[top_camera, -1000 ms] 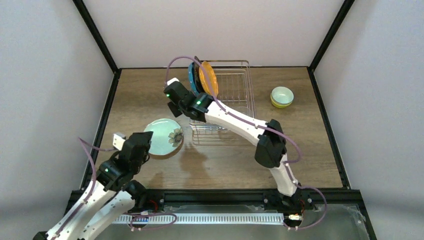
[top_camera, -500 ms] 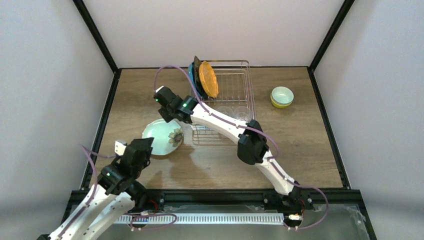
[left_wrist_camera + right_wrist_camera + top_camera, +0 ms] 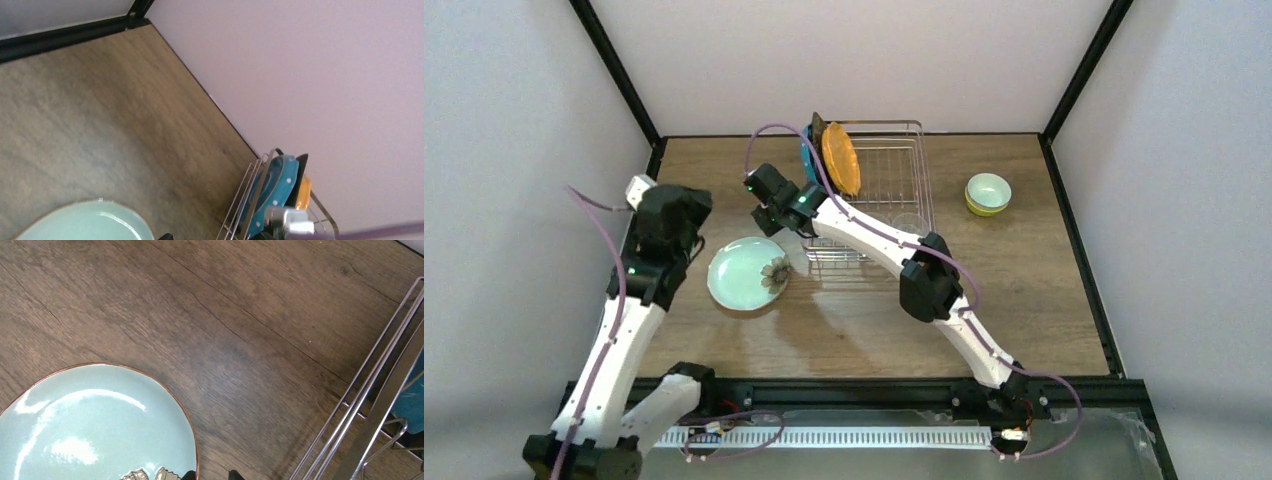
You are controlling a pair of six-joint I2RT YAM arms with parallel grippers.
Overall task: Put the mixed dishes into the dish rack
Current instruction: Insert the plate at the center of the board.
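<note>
On the table, just left of the dish rack, the pale green plate lies flat, outside the wire. The right hand hovers over bare wood between the plate's rim and the rack's near-left corner. Its two fingertips stand apart with nothing between them, and in the wrist view the plate lies just beside them, to the left. The left hand hangs above the table's left side, near the plate but apart from it; whether it is parted or closed cannot be told. The orange plate, blue plate and black plate stand on edge at the rack's far-left end. Two stacked bowls sit on the table right of the rack.
</note>
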